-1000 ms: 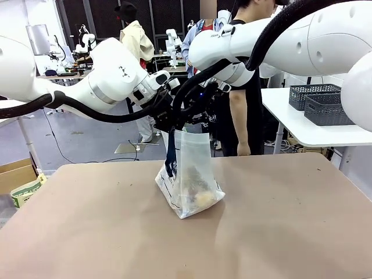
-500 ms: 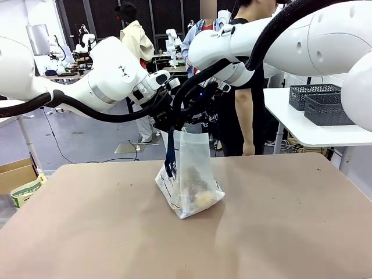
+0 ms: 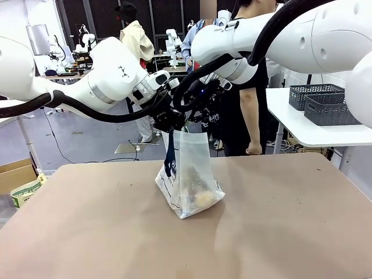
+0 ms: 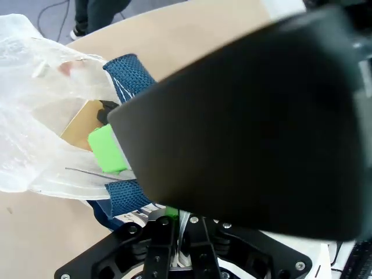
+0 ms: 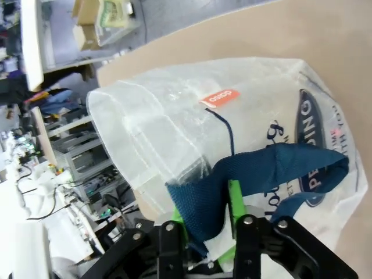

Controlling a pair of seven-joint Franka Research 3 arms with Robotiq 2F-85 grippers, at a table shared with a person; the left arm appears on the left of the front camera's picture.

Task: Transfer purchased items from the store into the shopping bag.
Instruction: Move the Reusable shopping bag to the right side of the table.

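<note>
At the middle of the table the shopping bag stands upright, base on the tabletop, with both arms meeting over its mouth. Goods are already inside: a yellowish piece lies at the bottom, and the left wrist view looks down on a flat tan packet under the translucent wall.

Left gripper: clenched. Its fingers are closed tight on the bag's upper edge, with white plastic pinched between them just beside the navy webbing. I read this as the anchor that holds the bag up.

Right gripper: the navy strap handle runs between its green pads, which stand a little apart. The webbing is folded and fills the gap, so I cannot tell whether the pads press on it or merely flank it.

My judgement is that loading is nearly done and the step in hand is the right side letting the handle go.

To do it well:
- I hold the left pinch fixed, with no lift or twist, so the bag does not lean
- I spread the right jaws fully before any retreat, because the webbing could snag on a pad
- I back the right gripper out along its own fingers and then up, not sideways across the mouth
- I watch the bag's base; if it slides or a corner lifts, I stop
</note>
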